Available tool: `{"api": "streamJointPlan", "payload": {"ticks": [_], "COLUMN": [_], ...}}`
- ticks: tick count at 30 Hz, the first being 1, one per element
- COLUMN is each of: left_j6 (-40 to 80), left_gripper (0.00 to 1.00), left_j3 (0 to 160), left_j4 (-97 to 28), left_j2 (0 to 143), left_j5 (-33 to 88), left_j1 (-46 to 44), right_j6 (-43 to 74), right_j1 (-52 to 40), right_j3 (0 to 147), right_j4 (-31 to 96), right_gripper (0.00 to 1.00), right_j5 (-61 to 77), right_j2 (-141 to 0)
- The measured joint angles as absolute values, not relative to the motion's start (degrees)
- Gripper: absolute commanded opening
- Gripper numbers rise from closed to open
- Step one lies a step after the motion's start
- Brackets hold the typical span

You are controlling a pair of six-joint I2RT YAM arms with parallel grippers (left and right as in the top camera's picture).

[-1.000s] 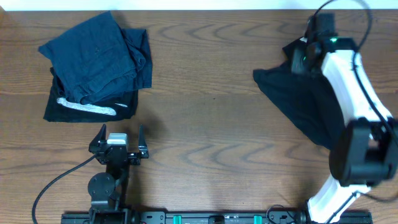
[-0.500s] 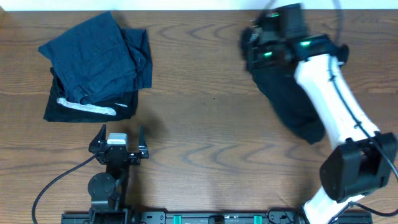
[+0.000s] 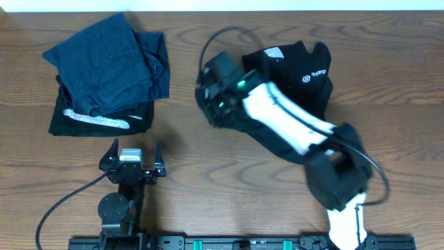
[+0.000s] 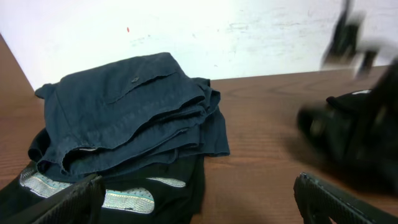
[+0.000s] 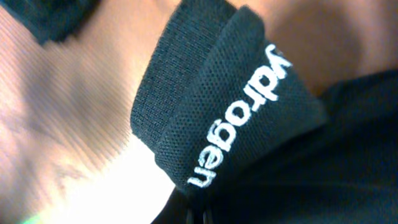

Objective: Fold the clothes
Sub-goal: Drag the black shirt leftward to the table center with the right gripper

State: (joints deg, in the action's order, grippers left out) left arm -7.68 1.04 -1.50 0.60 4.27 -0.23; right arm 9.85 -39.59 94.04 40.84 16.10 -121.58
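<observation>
Right jaws tight, apparently on black top

One black top, at the right gripper's jaws. Ahead of the left gripper's jaws: seemingly two navy folded garments (layers hard to separate) over one black striped piece. Two grippers.

I record the black top as matt, fine mesh knit; table smooth grained wood; navy garments matt woven cloth; my right arm's casing glossy white plastic.
</observation>
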Motion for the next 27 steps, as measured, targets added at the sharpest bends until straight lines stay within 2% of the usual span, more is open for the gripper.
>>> {"api": "streamJointPlan", "payload": {"ticks": [1, 5, 6, 14, 27], "left_j6": [-7.7, -7.7, -7.7, -7.7, -8.4], "left_gripper": [0.98, 0.98, 0.98, 0.98, 0.98], "left_j3": [1.0, 1.0, 1.0, 1.0, 1.0], "left_j4": [-1.5, -1.5, -1.5, -1.5, -1.0], "left_j2": [0.6, 0.6, 0.6, 0.6, 0.6], "left_j5": [4.3, 4.3, 4.3, 4.3, 4.3], "left_j1": [-0.2, -0.2, -0.2, -0.2, -0.2], "right_j6": [9.8, 7.7, 6.6, 1.0, -0.7], "right_j1": [-40.3, -42.0, -42.0, -38.3, -18.9], "right_j3": [94.0, 93.6, 93.7, 98.4, 101.3], "right_j4": [40.5, 39.0, 38.9, 43.7, 53.2], "right_gripper": [0.17, 0.69, 0.74, 0.76, 0.8], "right_j5": [16.6, 20.1, 21.3, 25.5, 19.9], "right_j2": [-122.8, -124.8, -124.7, -121.7, -113.0]}}
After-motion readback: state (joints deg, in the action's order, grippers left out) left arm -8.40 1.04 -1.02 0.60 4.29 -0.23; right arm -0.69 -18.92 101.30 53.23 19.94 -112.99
